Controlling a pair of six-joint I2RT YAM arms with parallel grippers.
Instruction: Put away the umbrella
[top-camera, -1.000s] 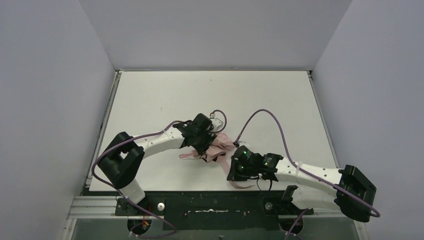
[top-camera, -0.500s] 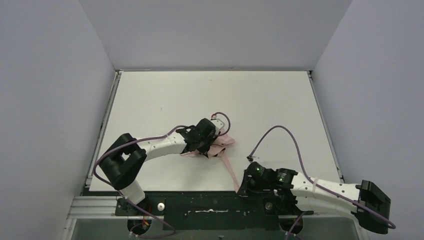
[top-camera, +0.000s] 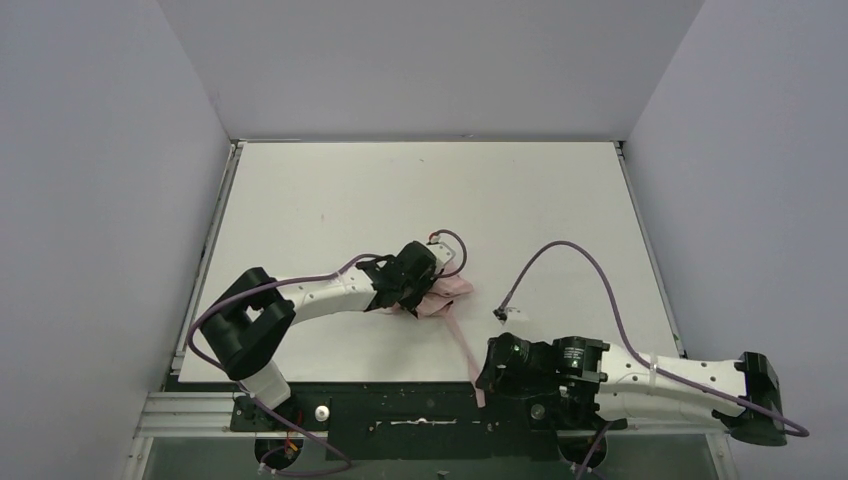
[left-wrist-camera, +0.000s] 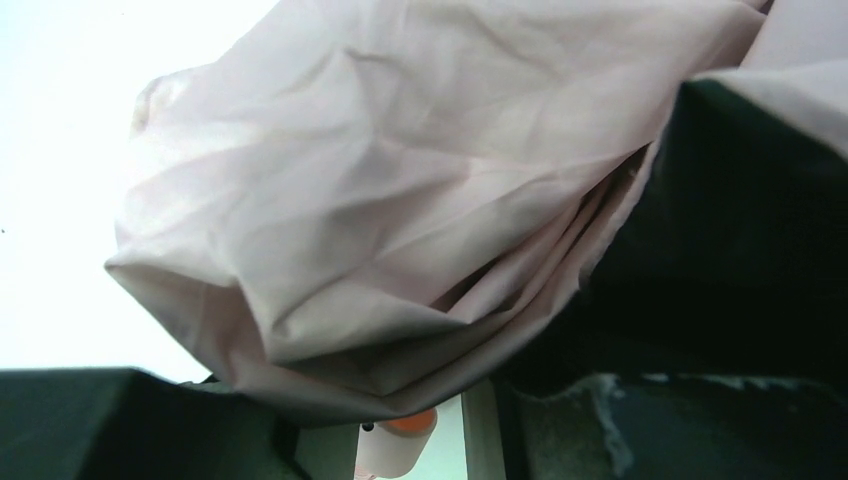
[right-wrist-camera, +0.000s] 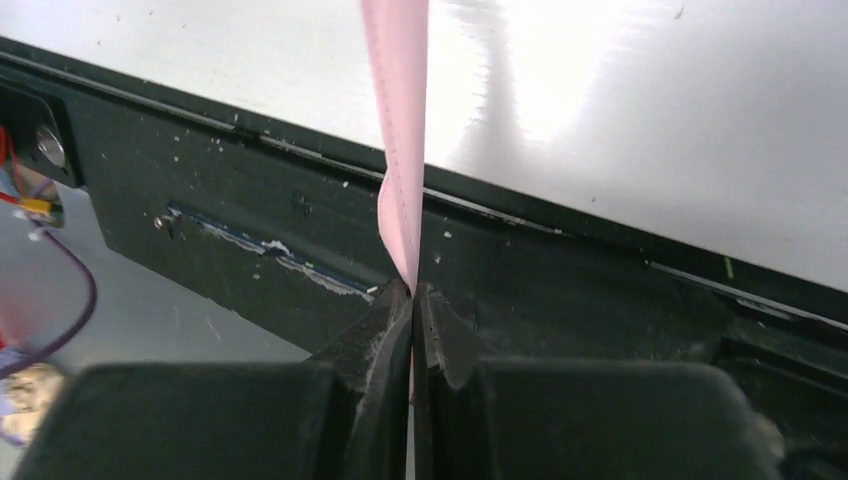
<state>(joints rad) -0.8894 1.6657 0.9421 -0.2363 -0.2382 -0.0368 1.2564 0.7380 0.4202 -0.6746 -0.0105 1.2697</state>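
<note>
Pink strap (right-wrist-camera: 398, 120) pinched by right end effector (right-wrist-camera: 412, 295); umbrella fabric (left-wrist-camera: 380, 200) smothers left end effector (top-camera: 422, 293), grip unclear

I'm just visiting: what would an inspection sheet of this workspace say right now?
Surface: flat white table.
Job's things: pink umbrella bunched mid-table; its strap stretched toward the near edge.
Clutter: nothing seen.
Grippers: left gripper clamps the umbrella fabric; right gripper shut on the strap.
Cables: two purple cables arch over the table.
Surroundings: plain grey walls; black frame along the near edge.
</note>
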